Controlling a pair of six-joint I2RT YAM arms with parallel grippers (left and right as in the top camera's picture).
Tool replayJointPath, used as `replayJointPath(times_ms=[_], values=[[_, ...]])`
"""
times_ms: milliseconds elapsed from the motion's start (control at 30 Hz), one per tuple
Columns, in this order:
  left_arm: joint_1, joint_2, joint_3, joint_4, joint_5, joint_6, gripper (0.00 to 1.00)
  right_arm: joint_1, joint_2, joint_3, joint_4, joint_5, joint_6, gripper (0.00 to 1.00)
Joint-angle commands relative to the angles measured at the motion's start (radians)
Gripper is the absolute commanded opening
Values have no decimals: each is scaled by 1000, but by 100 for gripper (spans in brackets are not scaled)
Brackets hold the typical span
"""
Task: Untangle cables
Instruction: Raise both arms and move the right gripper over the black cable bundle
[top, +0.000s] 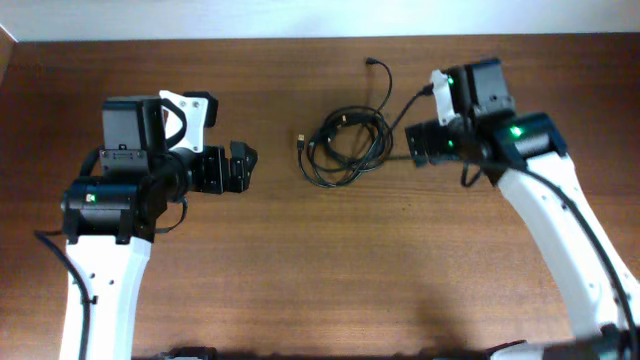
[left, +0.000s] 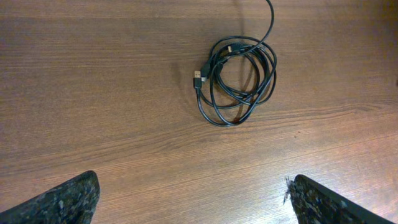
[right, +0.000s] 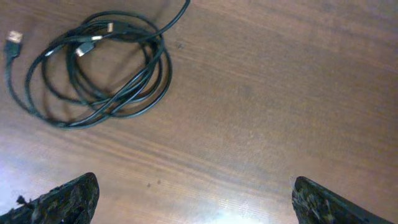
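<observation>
Overhead: cables lie coiled on table toward its far edge, between the arms. Both sets spread wide, empty: left fingers stand off the coil's left side; right fingers just beside its right rim, nearer. One end trails toward the far edge.

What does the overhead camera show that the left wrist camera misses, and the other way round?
Only overhead: the two white arms, with the left gripper and right gripper both open on either side of the cables, plus one loose end trailing toward the far edge. Only left wrist: a close look at its own fingertips, wide apart at the bottom corners. Both: the coiled cables lying untouched on the wooden table, with a metal-tipped plug sticking out.
</observation>
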Motion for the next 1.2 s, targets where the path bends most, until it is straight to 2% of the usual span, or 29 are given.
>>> replayJointPath(times_ms=[0,100,233,367,733,1033,1167], values=[[-31,-1,34,-17,-15,23,99,6,77,92,0,40,-33,98],[-90,-1,61,-30,-47,22,99,5,142,190,-13,40,-49,98],[-192,-1,125,-85,-178,0,99,4,247,389,-70,39,-54,98],[-242,-1,159,-121,-196,-8,99,-3,353,558,-124,45,-72,98],[-246,-1,159,-140,-196,-15,99,-8,513,564,-119,46,-83,98],[-246,-1,159,-140,-196,-15,99,-7,521,571,183,-48,-71,98],[-246,-1,159,-139,-200,-15,99,-7,547,571,263,-64,-71,99]])
